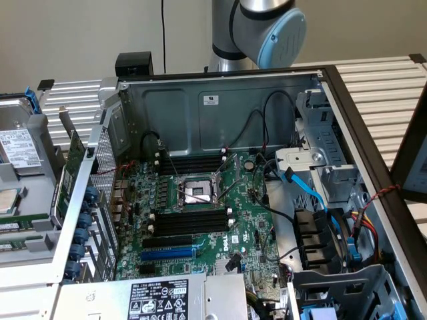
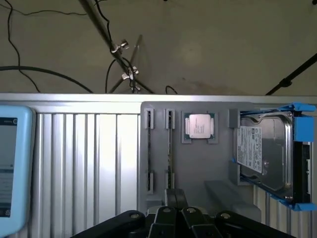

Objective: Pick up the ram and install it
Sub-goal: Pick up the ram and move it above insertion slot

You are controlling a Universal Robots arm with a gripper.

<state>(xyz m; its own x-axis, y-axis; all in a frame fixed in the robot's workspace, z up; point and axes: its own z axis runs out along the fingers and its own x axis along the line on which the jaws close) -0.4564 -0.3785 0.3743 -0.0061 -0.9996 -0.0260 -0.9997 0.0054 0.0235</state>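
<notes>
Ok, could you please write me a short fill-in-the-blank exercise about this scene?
The hard drive sits in a ___ bracket.
The processor chip lies on a ___ tray.
The motherboard's memory slots are ___ in colour.
Nearest the claw, standing on edge, is the ___.
Missing: blue, gray, black, ram.

case wall [image 1: 180, 113]: bare grey metal, dull
table [image 2: 89, 158]: ribbed pale metal, satin
tray [image 2: 198, 168]: matt grey plastic
hard drive [image 2: 270, 148]: shiny metal, paper label
gripper [image 2: 176, 201]: matt black
</notes>
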